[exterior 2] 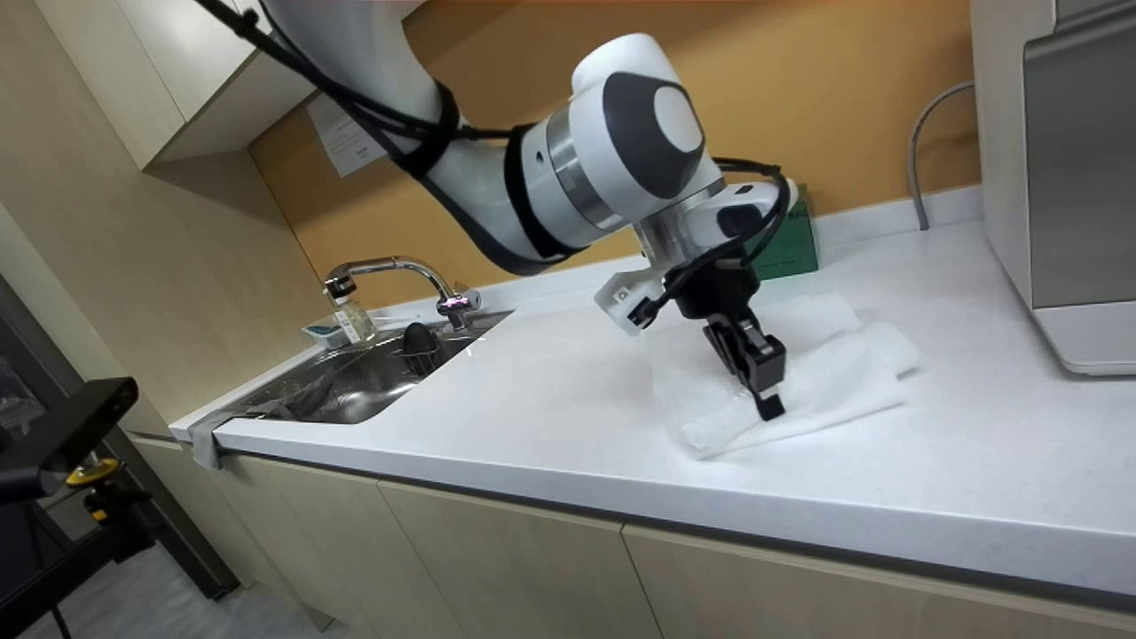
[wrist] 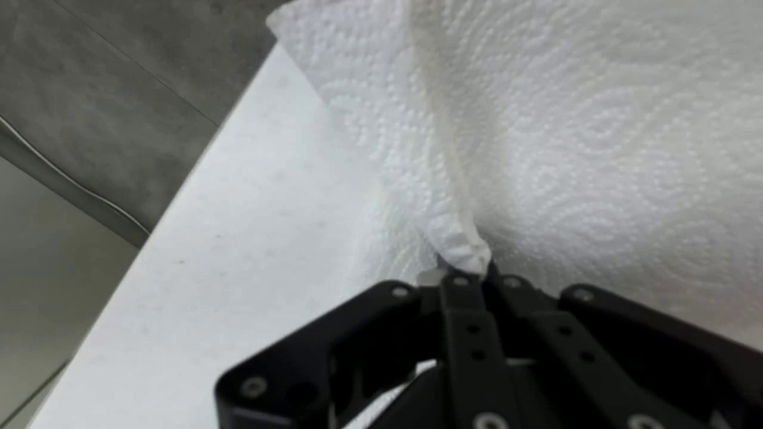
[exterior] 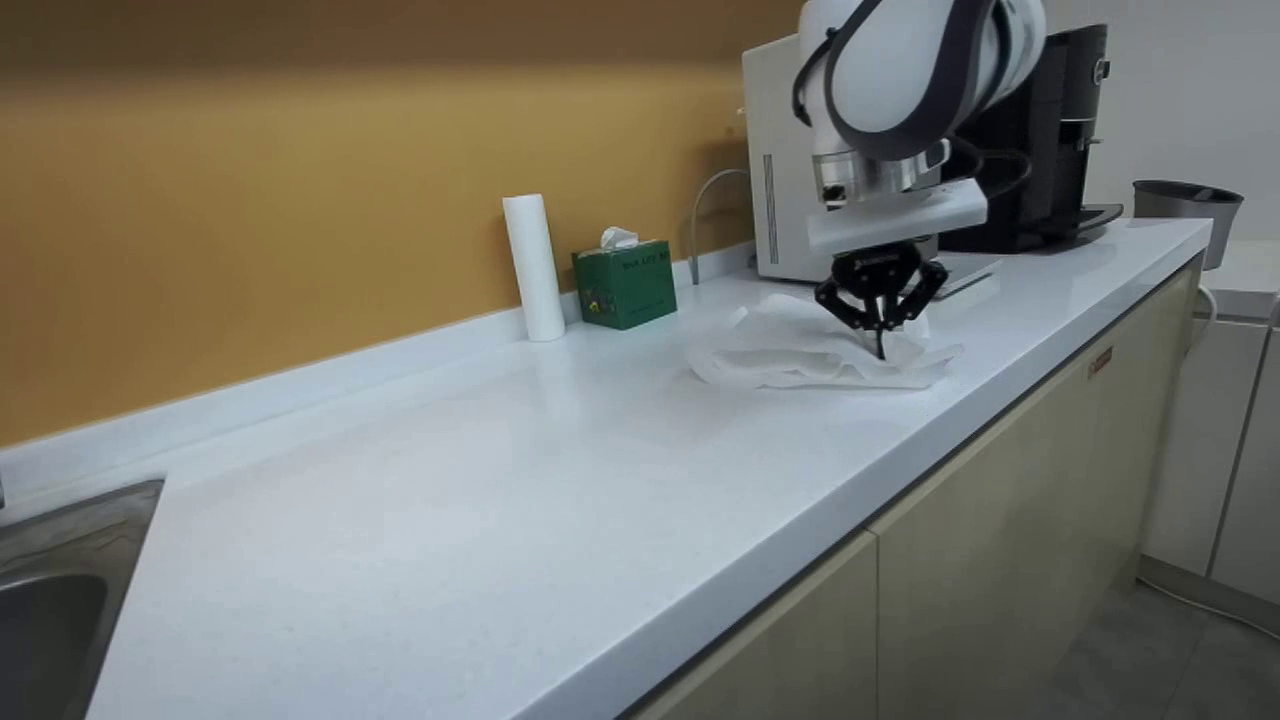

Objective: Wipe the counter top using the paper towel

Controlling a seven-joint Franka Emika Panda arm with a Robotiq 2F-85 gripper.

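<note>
The white paper towel (exterior: pixel 765 345) lies crumpled and partly folded on the white counter top (exterior: pixel 480 500). It also shows in an exterior view (exterior 2: pixel 852 373), spread around the fingers. My gripper (exterior: pixel 880 345) points down at the towel, its fingers close together; it also shows in an exterior view (exterior 2: pixel 769 404). In the wrist view, the fingertips (wrist: pixel 466 273) are shut on a pinched fold of the embossed paper towel (wrist: pixel 584 155). One towel corner reaches the counter's front edge in that view. The fingertips themselves are partly hidden by the towel.
A white paper roll (exterior: pixel 535 270) and a green tissue box (exterior: pixel 628 285) stand by the back wall. A white appliance (exterior: pixel 785 170) and a black machine (exterior: pixel 1030 160) stand beyond the arm. A steel sink (exterior 2: pixel 373 390) with a faucet (exterior 2: pixel 399 264) is at the opposite end.
</note>
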